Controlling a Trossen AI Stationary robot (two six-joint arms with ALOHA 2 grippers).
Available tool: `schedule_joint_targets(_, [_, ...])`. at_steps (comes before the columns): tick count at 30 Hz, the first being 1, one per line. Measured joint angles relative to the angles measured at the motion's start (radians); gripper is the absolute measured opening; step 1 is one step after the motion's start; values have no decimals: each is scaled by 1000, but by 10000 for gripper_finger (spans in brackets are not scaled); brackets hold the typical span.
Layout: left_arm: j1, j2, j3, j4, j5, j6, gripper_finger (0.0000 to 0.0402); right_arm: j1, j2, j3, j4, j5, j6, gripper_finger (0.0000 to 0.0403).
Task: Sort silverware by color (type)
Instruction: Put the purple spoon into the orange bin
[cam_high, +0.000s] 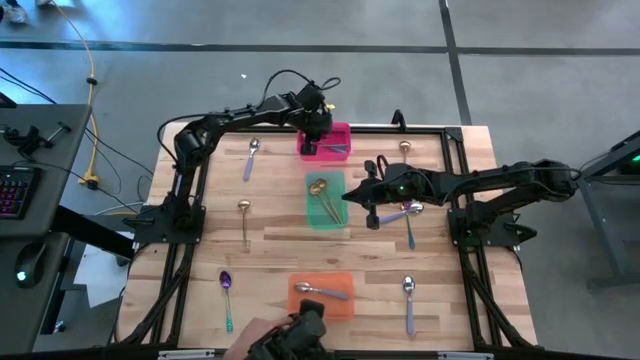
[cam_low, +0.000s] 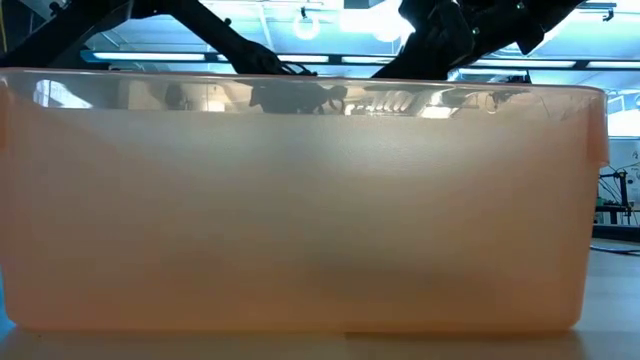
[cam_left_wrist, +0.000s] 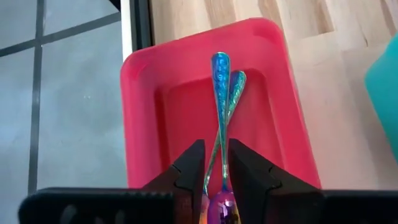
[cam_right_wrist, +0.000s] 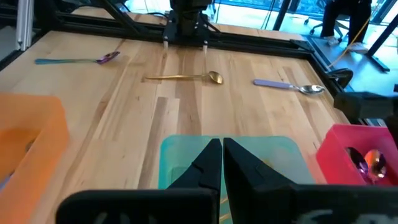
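Two iridescent blue-purple utensils (cam_left_wrist: 222, 93) lie crossed in the pink bin (cam_high: 341, 133) at the table's far edge, their handle tips on the bin's floor. My left gripper (cam_left_wrist: 216, 171) hangs over that bin, open a little, one utensil's handle running between its fingers. My right gripper (cam_right_wrist: 221, 163) is shut and hovers over the green bin (cam_high: 336, 218), which holds gold pieces (cam_high: 320, 193). The orange bin (cam_high: 340, 305) holds a silver spoon (cam_high: 322, 290). Loose spoons lie on the wood: silver (cam_high: 251, 158), gold (cam_high: 243, 218), purple (cam_high: 227, 298). My left gripper has its fingers (cam_left_wrist: 191, 169) on either side of one utensil's handle, close to the bowl (cam_left_wrist: 222, 205), coming down at a slant from above. A gap shows beside the handle, and I cannot tell whether either finger touches it. The handle's far end lies in the bin.
More spoons lie on the right half: gold (cam_high: 405, 148), one below my right arm (cam_high: 408, 215), silver with a lavender handle (cam_high: 408, 300). The orange bin's wall (cam_low: 300, 200) fills the low view. A black frame (cam_high: 455, 180) rims the table.
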Motion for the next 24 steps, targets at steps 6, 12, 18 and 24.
schedule_joint_targets(6, [17,-57,-2,3,64,-81,7,0,0,0,-62,58,43,0])
schedule_joint_targets(12, [25,-167,-151,129,100,-183,2,0,0,0,-187,160,108,0])
schedule_joint_targets(18, [12,-358,-460,407,101,-301,1,0,0,0,-272,177,189,0])
schedule_joint_targets(24, [-34,-581,-821,713,99,-424,0,9,0,1,-391,161,312,3])
